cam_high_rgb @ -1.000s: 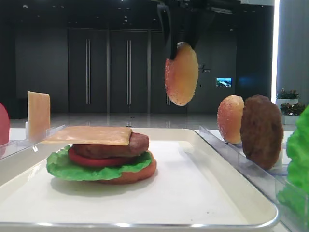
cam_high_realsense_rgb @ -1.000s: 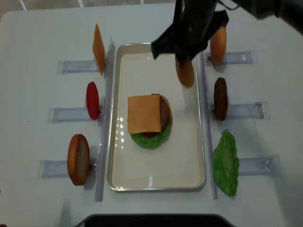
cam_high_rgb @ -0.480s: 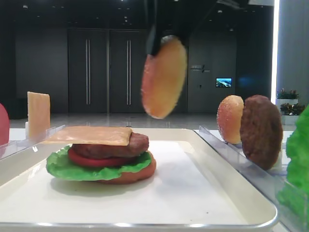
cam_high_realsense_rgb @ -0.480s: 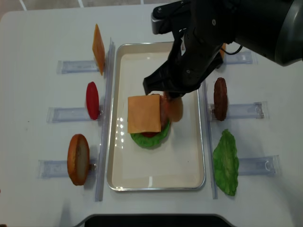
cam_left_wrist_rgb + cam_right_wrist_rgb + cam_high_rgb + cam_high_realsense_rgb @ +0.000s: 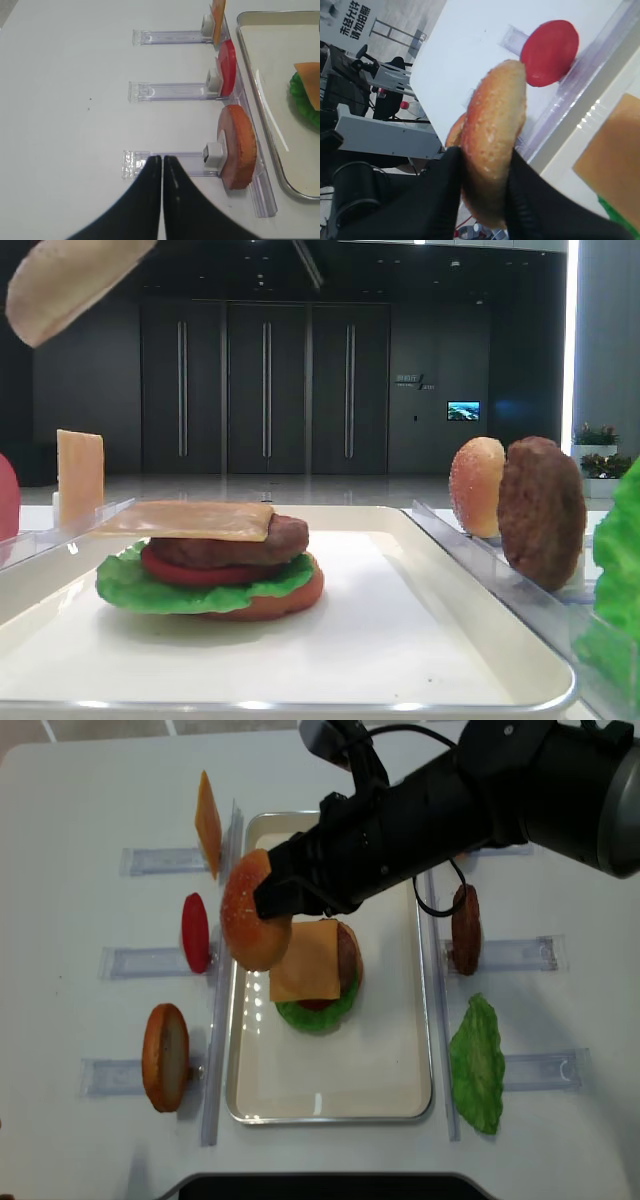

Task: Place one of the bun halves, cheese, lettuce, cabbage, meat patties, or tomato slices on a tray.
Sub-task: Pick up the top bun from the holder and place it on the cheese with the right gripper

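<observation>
Nearest the low front camera:
- Tray (image 5: 470, 640), cream-white with a rolled rim, long bare floor in front and to the right of the stack.
- Stack on the tray: bottom bun (image 5: 290, 595), lettuce (image 5: 130, 585), tomato slice (image 5: 190, 570), meat patty (image 5: 250, 540), cheese slice (image 5: 185, 520) on top. No top bun yet; judged the one layer left.

Right side, in clear racks on the table (image 5: 90, 810):
- Lettuce leaf (image 5: 477, 1065), spare patty (image 5: 465, 928), and a redder speckled bun half (image 5: 477, 485) beside the patty.

Left side, in racks:
- Orange-brown bun half (image 5: 165, 1055), spare tomato slice (image 5: 195, 932), upright cheese slice (image 5: 208, 822).
- Left claw (image 5: 162, 167): fingers pressed together, holding nothing, just short of the end of the nearest rack, well clear of the tray.

Above, mid-scene:
- Sesame bun top (image 5: 252, 910), gripped on edge by the right claw (image 5: 482, 172), fingers clamped on either face. In the overhead view it hangs over the tray's left rim, beside the stack, not above its centre, tilted rather than flat. In the low view it shows only at the upper left corner, high above the cheese.

Progress: pick and carry appear done; centring, levelling, lowering and release remain.

Room: open air above the stack. The left rim and the long clear divider (image 5: 222, 970) lie under the bun; the racked tomato is near on the left. Rightward is free until the stack.
</observation>
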